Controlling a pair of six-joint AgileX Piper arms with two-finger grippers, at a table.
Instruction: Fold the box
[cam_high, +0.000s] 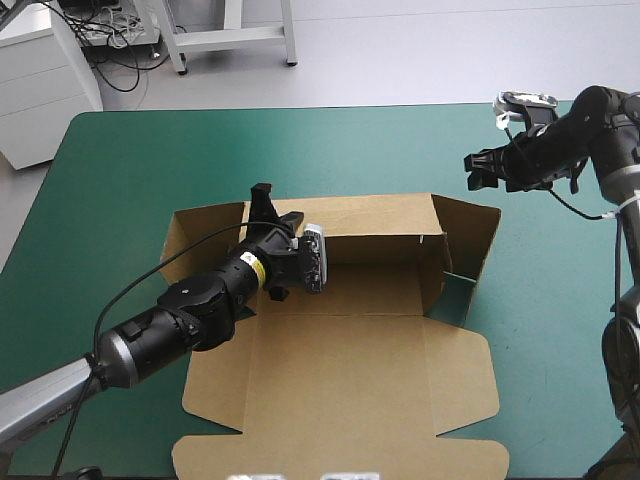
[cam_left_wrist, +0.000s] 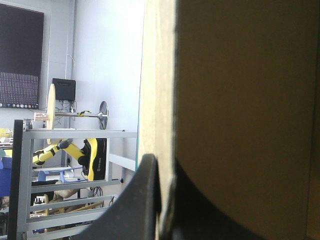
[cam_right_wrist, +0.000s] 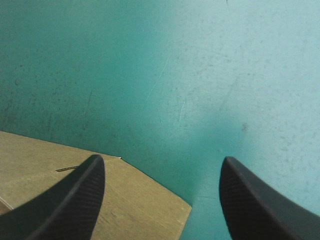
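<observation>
One view, the left wrist's, shows the left gripper (cam_left_wrist: 163, 166) pinching the box (cam_left_wrist: 240, 100).

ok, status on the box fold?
Left hand shut on the box, back wall up, lid flat. Right hand open above the table, off the box's far right corner. Nothing in the way.
</observation>
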